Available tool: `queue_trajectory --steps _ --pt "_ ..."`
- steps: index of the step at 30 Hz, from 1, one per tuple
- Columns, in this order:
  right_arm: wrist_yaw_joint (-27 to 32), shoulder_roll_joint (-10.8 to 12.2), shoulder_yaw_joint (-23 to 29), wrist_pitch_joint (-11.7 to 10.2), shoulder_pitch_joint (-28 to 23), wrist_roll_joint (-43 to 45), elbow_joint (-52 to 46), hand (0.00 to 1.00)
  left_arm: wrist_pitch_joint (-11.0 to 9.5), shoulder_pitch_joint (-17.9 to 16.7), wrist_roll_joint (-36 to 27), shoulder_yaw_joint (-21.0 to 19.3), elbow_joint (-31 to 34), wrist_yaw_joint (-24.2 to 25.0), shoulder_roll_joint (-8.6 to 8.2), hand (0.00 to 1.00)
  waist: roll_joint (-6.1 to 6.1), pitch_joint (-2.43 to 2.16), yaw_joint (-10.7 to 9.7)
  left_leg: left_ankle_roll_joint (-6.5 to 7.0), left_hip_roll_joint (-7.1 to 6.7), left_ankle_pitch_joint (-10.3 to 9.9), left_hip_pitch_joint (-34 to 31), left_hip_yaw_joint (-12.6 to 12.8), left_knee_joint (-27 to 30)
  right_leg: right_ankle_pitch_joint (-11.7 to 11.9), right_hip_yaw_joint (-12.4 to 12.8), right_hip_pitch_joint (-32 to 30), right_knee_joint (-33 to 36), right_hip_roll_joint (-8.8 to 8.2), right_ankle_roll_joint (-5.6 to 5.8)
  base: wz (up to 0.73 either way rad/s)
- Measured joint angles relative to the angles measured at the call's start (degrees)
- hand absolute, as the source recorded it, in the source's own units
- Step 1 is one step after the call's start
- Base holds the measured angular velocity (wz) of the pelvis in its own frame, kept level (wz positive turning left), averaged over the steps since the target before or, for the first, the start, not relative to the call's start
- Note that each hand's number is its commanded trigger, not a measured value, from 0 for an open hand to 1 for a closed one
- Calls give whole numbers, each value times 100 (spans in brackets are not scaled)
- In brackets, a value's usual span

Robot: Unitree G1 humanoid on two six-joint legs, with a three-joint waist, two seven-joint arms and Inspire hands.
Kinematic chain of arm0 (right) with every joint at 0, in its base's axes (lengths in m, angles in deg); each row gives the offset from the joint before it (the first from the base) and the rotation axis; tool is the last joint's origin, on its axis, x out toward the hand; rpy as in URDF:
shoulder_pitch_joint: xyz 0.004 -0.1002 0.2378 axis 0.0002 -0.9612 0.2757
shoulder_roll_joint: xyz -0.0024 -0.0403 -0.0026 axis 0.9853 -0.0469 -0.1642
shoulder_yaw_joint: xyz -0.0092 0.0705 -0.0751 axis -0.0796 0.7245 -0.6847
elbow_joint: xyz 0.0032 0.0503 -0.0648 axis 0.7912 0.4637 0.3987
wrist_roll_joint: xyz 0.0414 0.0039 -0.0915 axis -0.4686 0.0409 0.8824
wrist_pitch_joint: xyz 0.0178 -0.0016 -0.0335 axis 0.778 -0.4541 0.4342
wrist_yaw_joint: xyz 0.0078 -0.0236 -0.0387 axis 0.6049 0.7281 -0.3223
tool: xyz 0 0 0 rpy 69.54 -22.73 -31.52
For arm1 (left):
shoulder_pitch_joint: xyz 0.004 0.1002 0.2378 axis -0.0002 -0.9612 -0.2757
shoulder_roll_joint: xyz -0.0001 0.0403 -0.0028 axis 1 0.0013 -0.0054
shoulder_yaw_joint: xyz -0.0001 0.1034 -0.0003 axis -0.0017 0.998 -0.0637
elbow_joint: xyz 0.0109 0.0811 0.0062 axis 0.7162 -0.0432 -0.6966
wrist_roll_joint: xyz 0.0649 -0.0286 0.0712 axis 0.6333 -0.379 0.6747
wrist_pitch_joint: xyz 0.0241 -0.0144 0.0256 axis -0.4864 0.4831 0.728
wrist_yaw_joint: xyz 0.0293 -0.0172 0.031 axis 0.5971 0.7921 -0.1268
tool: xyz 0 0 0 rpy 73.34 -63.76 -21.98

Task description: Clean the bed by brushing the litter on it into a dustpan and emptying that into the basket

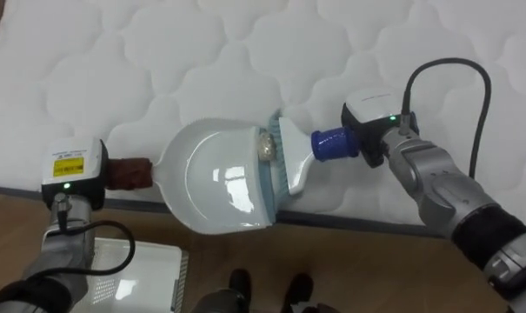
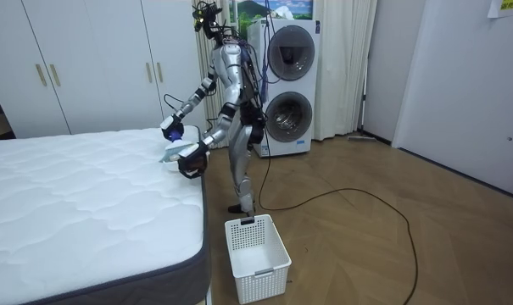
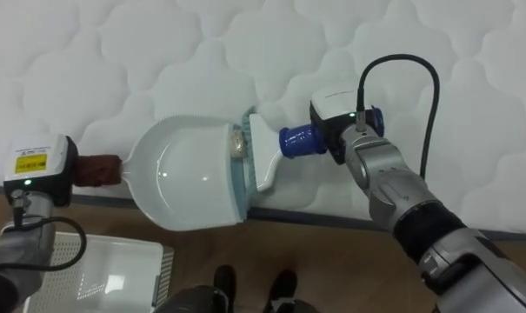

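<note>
A white dustpan [image 1: 219, 178] with a brown handle [image 1: 130, 174] lies tilted at the near edge of the white quilted mattress [image 1: 202, 52]. My left hand [image 1: 71, 169] is shut on that handle. My right hand [image 1: 376, 130] is shut on the blue handle [image 1: 332, 143] of a white brush [image 1: 293, 161], whose head sits at the pan's mouth. A small crumpled scrap [image 1: 265, 146] lies between the brush head and the pan. In the room view I stand at the bed's side near its corner, both arms held out over the mattress [image 2: 78, 195].
A white plastic basket [image 2: 256, 254] stands on the wooden floor by my feet, also seen below the bed edge [image 1: 136, 274]. Two stacked washing machines [image 2: 286, 85] and white wardrobes [image 2: 86, 63] stand behind me. The mattress stretches far beyond the pan.
</note>
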Motion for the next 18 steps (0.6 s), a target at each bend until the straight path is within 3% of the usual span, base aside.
queue_trajectory --steps 14,18 --pt "-51 21 38 -3 0 47 -188 100 6 -54 7 -45 -88 -115 -1 100 -68 -51 -61 17 -33 20 28 5 -5 -5 46 1 19 -21 9 0" --pt "-74 25 67 -101 0 -18 -418 100 3 -95 13 -120 -88 -116 -1 100 -70 -52 -72 19 -35 21 27 0 -6 -4 37 3 18 -24 9 0"
